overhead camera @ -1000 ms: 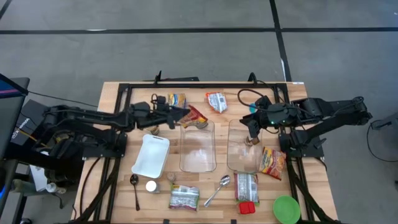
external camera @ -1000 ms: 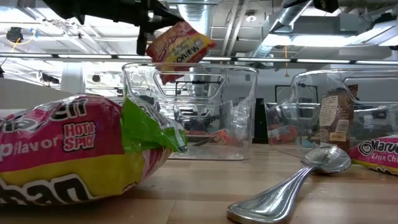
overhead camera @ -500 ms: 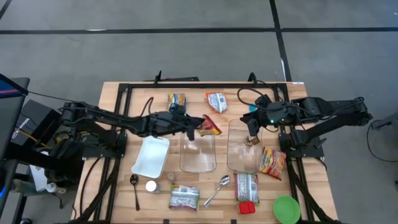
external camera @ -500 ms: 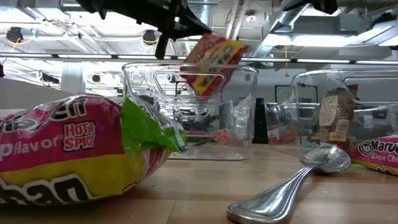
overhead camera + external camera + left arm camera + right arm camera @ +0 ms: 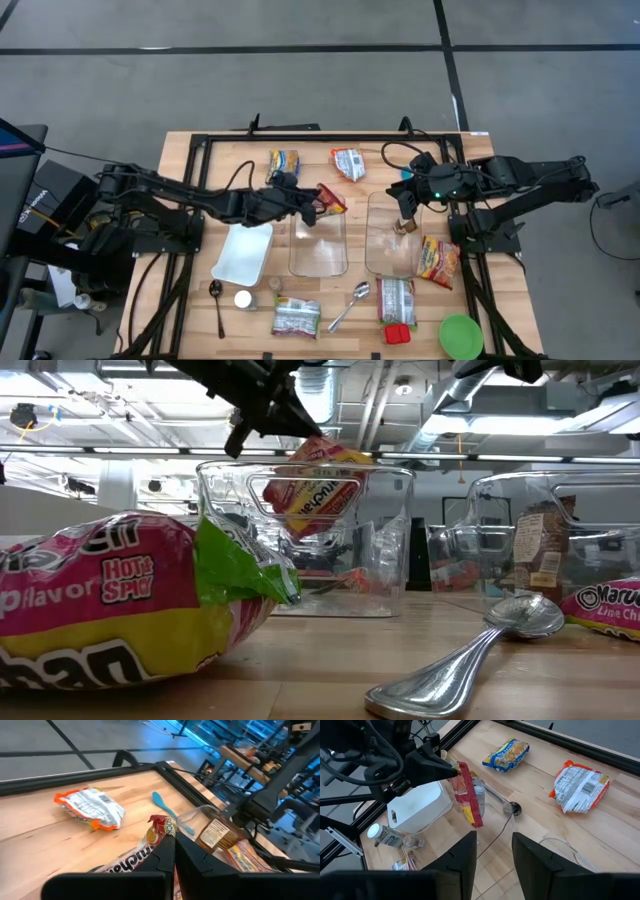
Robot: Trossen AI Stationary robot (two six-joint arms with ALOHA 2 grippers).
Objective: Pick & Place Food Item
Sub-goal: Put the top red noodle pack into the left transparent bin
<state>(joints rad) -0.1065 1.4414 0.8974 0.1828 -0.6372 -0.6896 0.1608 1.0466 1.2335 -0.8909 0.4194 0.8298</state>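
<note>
Left pincer clamped tight on the red snack packet, packet dangling just beyond the fingertips and dipping past the rim of the near clear container. Best to lower a touch, centre over the container's middle, then release cleanly so the packet drops flat rather than catching the wall. Farther off, over the second clear container, right pincer waiting with fingers parted, holding nothing. Beyond, orange-edged bag lying on the counter.
</note>
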